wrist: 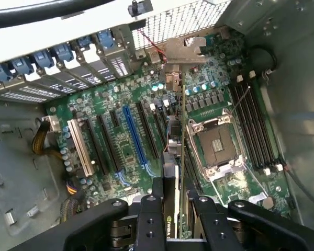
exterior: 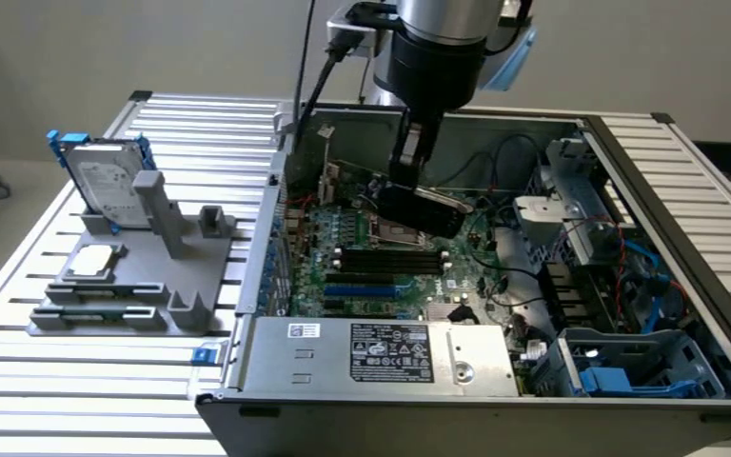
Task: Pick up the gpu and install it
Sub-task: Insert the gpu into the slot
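Currently the gripper (exterior: 406,181) pinches the gpu (exterior: 424,211) edge-on between its fingers. The card hangs tilted over the motherboard (exterior: 340,238) inside the open computer case (exterior: 467,424).

A thin, flat gpu (exterior: 426,214) with black cover, green circuit board and silver metal end bracket hangs on edge, tilted, clamped in the end effector (wrist: 172,201), low over the green motherboard (exterior: 379,257) inside the open computer case (exterior: 467,424).
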You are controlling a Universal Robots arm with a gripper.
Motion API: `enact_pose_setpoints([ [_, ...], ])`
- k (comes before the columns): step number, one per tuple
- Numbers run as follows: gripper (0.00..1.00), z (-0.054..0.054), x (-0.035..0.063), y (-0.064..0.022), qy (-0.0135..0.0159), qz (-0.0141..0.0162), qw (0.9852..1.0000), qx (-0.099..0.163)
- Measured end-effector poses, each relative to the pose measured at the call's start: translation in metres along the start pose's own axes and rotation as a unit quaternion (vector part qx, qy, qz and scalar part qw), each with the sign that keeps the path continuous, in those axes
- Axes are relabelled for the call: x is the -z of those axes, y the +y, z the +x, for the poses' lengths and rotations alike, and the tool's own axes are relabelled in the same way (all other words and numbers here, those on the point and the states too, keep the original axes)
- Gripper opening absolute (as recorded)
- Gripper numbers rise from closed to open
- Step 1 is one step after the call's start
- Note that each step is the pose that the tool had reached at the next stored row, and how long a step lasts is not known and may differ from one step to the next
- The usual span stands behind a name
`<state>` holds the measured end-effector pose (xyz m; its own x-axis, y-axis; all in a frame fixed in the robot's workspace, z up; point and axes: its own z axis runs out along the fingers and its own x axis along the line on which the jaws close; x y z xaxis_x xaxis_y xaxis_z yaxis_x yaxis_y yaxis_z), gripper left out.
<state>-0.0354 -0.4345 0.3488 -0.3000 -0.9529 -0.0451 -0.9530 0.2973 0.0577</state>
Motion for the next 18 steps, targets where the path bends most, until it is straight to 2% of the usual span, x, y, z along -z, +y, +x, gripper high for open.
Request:
enact_pose_setpoints([
  [3, 0.26, 0.0001, -0.0023, -0.0001, -0.0016, -0.0020, 0.9996, 0.027],
  [6, 0.26, 0.0002, -0.0048, -0.0003, -0.0029, -0.0039, 0.9985, 0.055],
  [9, 0.26, 0.0003, -0.0065, -0.0004, -0.0019, -0.0050, 0.9966, 0.082],
  [12, 0.26, 0.0003, -0.0078, -0.0005, -0.0007, -0.0049, 0.9940, 0.109],
  [14, 0.26, 0.0004, -0.0086, -0.0005, -0.0002, -0.0030, 0.9918, 0.128],
  [17, 0.26, 0.0005, -0.0098, -0.0006, 0.0001, 0.0018, 0.9883, 0.152],
  [18, 0.26, 0.0007, -0.0103, -0.0004, -0.0001, 0.0040, 0.9877, 0.156],
])
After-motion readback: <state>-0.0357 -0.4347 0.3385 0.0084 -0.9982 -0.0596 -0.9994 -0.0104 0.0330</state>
